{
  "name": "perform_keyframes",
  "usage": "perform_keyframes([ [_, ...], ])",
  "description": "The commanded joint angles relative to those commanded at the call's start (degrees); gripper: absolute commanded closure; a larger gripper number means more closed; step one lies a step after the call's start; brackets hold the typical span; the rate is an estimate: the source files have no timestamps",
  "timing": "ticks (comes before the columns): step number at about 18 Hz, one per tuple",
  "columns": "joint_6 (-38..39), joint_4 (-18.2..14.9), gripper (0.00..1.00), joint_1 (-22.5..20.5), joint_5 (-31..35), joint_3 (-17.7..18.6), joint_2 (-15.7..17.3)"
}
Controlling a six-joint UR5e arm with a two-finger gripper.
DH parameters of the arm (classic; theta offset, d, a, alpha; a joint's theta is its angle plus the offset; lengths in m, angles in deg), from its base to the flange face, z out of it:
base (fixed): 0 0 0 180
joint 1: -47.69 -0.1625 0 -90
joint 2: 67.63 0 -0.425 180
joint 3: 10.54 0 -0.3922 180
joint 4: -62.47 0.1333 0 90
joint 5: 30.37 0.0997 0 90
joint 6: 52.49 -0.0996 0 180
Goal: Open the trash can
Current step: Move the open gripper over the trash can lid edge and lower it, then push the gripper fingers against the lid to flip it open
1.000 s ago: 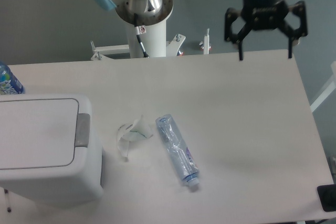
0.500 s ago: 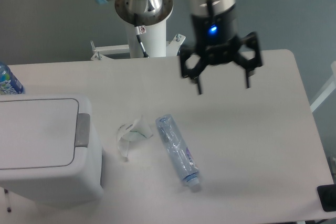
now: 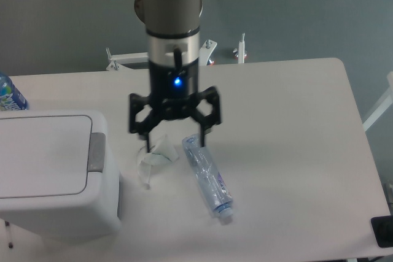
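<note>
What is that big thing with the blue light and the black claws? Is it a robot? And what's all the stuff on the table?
Yes, it is a robot arm. One camera looks down at it from above the white table. The black claw at its end is the gripper, two fingers it can pinch with. Right now the fingers are spread open and hold nothing. It hangs over the middle of the table.

On the left stands a big white trash can with its lid shut and a grey push tab on the edge. Under the claw lies a crumpled bit of clear plastic, and beside that an empty plastic bottle on its side. Another bottle peeks in at the far left edge.
</note>
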Motion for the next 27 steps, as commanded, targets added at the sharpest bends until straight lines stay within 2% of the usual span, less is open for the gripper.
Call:
perform_keyframes([
  [12, 1.06, 0.0, 0.0, 1.76, -1.32, 2.28, -0.26],
  [27, 3.87, 0.0, 0.0, 2.9, -1.15, 3.16, -0.44],
])
